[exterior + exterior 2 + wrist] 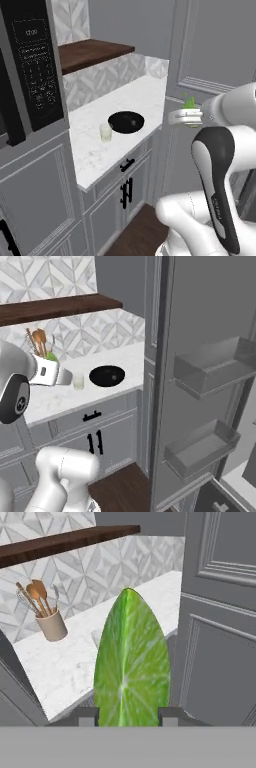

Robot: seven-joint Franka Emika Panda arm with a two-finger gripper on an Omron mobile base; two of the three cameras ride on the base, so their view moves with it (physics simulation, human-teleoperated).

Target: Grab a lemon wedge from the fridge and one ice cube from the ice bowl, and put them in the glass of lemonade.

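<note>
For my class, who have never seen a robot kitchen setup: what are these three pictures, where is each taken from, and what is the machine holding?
All three pictures are computer-rendered. The machine is a white robot arm with dark joints on a driving base. Two cameras ride on the base behind the arm: one to its left, one to its right. The third sits on the hand and looks along the tool.

On the white marble counter stand a black ice bowl and, beside it, a small glass of lemonade. Further along is a tan cup with wooden spoons. In the right base view the fridge door stands open, showing its shelves.

The tool is closed on a green lemon wedge, held in the air short of the counter.
</note>
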